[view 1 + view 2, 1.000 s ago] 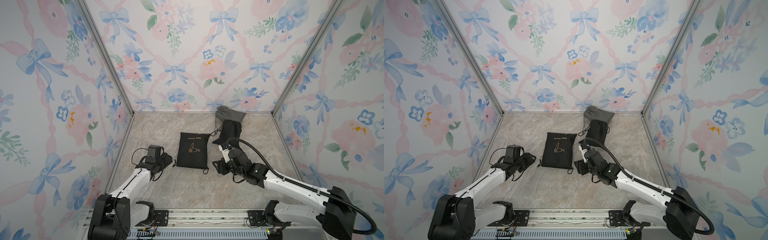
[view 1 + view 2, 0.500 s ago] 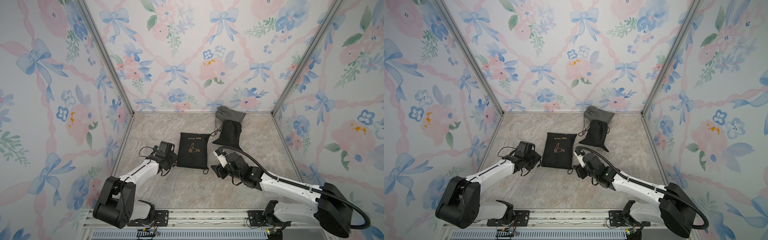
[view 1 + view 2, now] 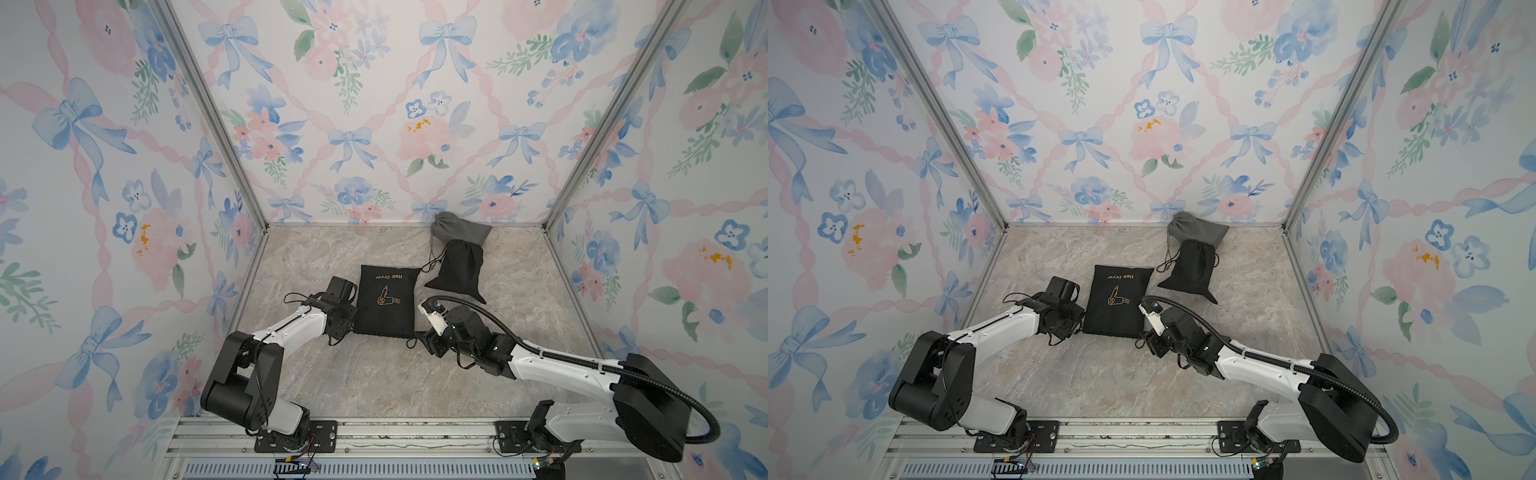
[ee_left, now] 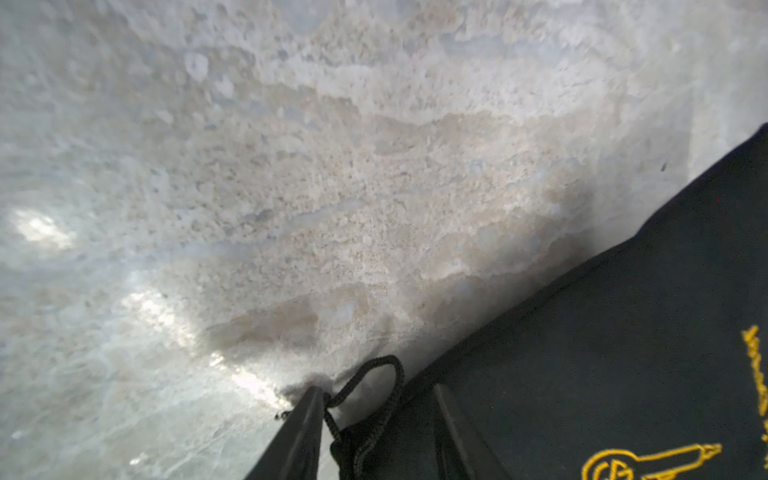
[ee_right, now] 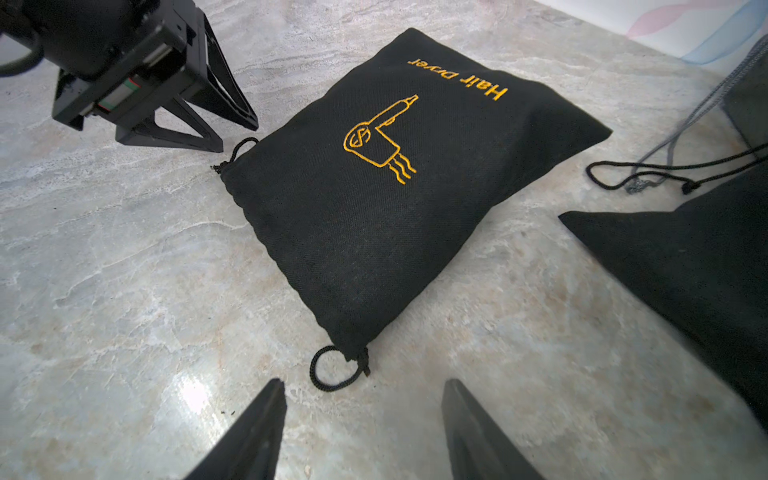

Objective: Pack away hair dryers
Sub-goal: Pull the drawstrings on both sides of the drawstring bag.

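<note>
While both my arms reach low over the marble table, my right gripper hangs with fingers spread wide, a cord loop lying just ahead of the tips, untouched. My left gripper is spread too, straddling a second cord loop at the opposite near corner of the printed pouch, one finger right beside the cord. That black pouch lies plump between my two grippers, gold "Hair Dryer" lettering at its far end. Beyond it, toward my right, a plain black pouch lies with drawstrings trailing, and a grey pouch touches its far end, close to the back wall. The hair dryers themselves are hidden from every view.
</note>
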